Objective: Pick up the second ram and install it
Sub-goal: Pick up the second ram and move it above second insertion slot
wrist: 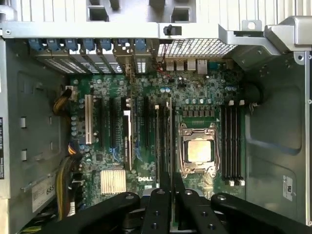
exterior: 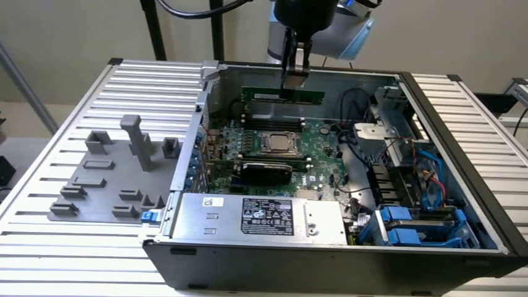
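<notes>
**One stick in the claw, over the board**

Your single claw (exterior: 295, 79) is hanging in the upper centre of the exterior view. Its fingers are drawn nearly together, pinching the second ram (exterior: 282, 96) by its top edge. You are holding one stick only. It is lying level, long side across the frame, inside the open computer case (exterior: 330, 266), over the far part of the one motherboard (exterior: 318, 154). It is sitting just above the dark slots beyond the single processor socket (exterior: 278, 143); whether its lower edge is touching a slot you cannot tell. In the wrist view the stick is showing edge-on between the black fingers (wrist: 158, 209), with the socket close beside it. On the exterior view's left, one grey holder tray (exterior: 107, 185) is resting on the ribbed tabletop (exterior: 74, 260), well apart from the claw. One power supply (exterior: 256, 216) is lying along the case's near edge, lower centre.
</notes>
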### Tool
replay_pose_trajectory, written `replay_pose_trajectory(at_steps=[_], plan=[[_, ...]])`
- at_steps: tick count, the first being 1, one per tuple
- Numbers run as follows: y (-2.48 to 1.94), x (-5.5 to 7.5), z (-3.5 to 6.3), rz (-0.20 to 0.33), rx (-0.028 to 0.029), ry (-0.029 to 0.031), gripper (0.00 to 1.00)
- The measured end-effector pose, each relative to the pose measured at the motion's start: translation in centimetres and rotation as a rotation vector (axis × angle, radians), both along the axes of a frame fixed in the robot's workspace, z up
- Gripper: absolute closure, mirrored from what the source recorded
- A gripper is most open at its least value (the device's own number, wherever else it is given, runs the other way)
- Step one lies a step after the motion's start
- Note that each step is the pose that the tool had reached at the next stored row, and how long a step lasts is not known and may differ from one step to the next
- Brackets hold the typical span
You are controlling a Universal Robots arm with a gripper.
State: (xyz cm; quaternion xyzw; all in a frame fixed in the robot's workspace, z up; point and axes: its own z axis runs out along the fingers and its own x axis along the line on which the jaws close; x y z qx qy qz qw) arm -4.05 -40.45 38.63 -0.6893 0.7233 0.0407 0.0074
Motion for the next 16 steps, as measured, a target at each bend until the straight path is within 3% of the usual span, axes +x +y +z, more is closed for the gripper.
replay_pose_trajectory(at_steps=[4, 6, 9, 16], plan=[[1.67, 0.0, -0.67, 0.000, -0.0004, -0.0001, 0.87], [2.03, 0.0, -0.98, 0.000, -0.0038, -0.0002, 0.87], [2.10, 0.1, -1.43, 0.000, -0.0080, -0.0006, 0.87], [2.10, 0.1, -1.44, 0.000, -0.0083, -0.0006, 0.87]])
